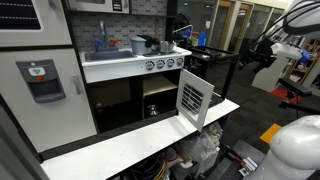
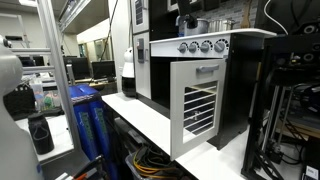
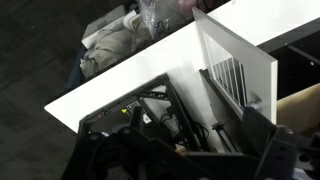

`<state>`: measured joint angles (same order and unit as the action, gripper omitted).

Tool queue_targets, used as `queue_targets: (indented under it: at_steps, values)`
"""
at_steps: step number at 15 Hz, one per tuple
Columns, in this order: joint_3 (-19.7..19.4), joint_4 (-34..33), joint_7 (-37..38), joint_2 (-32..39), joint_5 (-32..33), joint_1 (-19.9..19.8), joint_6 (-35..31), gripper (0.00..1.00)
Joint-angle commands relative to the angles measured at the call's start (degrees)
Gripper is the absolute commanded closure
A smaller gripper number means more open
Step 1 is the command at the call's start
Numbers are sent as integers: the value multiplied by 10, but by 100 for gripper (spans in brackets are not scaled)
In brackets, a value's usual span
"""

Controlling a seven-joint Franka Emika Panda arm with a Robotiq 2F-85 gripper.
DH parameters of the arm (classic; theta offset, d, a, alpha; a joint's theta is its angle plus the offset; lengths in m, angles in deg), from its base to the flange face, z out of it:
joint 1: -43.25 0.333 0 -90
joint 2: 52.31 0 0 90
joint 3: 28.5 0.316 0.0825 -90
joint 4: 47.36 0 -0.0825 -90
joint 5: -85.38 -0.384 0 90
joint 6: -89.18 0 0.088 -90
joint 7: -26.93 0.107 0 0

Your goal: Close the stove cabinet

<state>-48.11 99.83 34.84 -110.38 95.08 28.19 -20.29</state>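
Note:
The stove cabinet is a small dark compartment (image 1: 160, 95) under the knobs of the white play kitchen. Its white louvred door (image 1: 193, 100) stands swung open, out over the white shelf; it also shows in the other exterior view (image 2: 200, 105) and in the wrist view (image 3: 235, 75). My gripper (image 3: 190, 165) appears as dark shapes at the bottom of the wrist view, its fingers apart with nothing between them. It hangs in front of and above the door, not touching it. In an exterior view the arm's dark end (image 1: 260, 52) is to the right of the door.
A white shelf (image 1: 120, 145) runs along the front below the cabinets. A wider dark doorless compartment (image 1: 112, 100) is beside the stove cabinet. Pots sit on the counter (image 1: 145, 44). Cables and bags lie under the shelf (image 3: 115, 45). A black frame (image 2: 285, 110) stands nearby.

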Motion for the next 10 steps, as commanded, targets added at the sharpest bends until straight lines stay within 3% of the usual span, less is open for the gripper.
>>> queue_targets:
  at_steps: [1, 10]
  values:
    - [-28, -16, -36, 75, -14, -12, -32, 0]
    - [-48, -35, -98, 256, -82, 8, -137, 0]
